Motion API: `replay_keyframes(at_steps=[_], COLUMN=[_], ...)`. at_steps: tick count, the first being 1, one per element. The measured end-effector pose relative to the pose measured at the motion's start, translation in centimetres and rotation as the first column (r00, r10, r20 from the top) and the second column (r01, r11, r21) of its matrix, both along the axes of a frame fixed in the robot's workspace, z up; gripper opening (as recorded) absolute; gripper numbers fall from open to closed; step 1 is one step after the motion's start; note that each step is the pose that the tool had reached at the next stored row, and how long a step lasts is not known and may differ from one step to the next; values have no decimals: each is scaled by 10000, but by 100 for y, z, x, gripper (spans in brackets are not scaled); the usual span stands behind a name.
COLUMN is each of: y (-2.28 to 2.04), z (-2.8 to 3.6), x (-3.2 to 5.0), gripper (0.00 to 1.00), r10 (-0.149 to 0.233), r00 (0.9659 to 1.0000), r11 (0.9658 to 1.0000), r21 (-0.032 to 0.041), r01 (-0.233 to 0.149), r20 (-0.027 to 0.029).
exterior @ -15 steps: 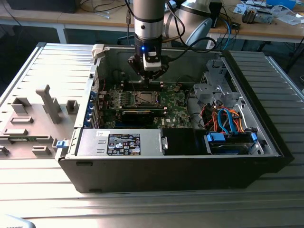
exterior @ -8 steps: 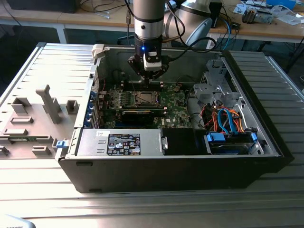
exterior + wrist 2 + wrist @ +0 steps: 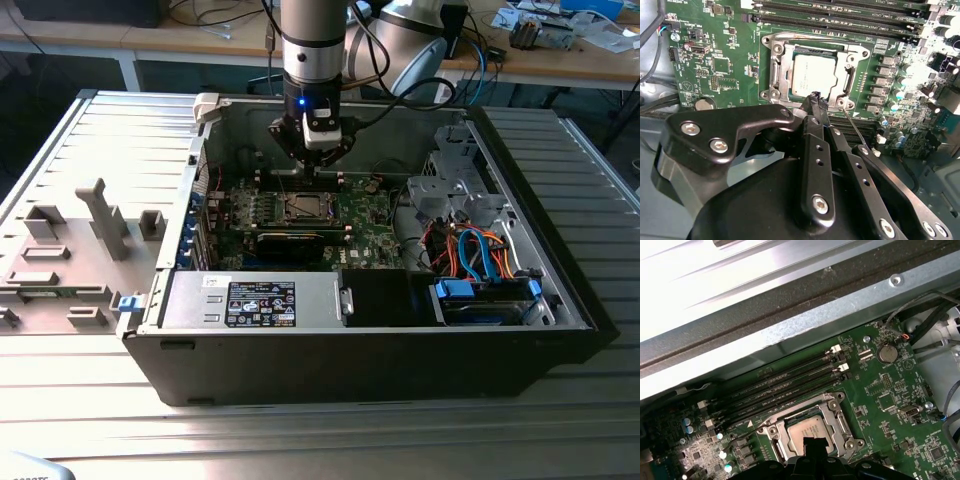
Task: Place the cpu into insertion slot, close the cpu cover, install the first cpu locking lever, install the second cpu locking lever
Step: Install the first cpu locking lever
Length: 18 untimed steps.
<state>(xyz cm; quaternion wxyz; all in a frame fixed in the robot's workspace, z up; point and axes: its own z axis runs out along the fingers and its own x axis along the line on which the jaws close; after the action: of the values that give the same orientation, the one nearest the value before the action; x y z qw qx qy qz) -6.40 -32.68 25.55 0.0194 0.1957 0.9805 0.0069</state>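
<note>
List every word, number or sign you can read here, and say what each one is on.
Nothing here can be read with certainty.
Black-and-white label on the metal box: print too small to read.
White lettering on the circuit board: too small to read.
Marks on the cpu: too faint to read.

Ribbed metal table [image 3: 90,400], cluttered wooden bench [image 3: 560,62] behind

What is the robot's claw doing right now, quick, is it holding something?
Gripper: shut, holding nothing, its tip just above the cpu cover, which lies closed over the cpu.
</note>
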Motion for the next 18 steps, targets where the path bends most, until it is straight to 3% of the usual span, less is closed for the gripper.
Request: replay_keyframes(at_steps=[18], y=[0], z=[0], x=[0], gripper=[11], r10=[396], r00=[9992], r11=[9992], r21=[0], r01=[-396], r20=[1])
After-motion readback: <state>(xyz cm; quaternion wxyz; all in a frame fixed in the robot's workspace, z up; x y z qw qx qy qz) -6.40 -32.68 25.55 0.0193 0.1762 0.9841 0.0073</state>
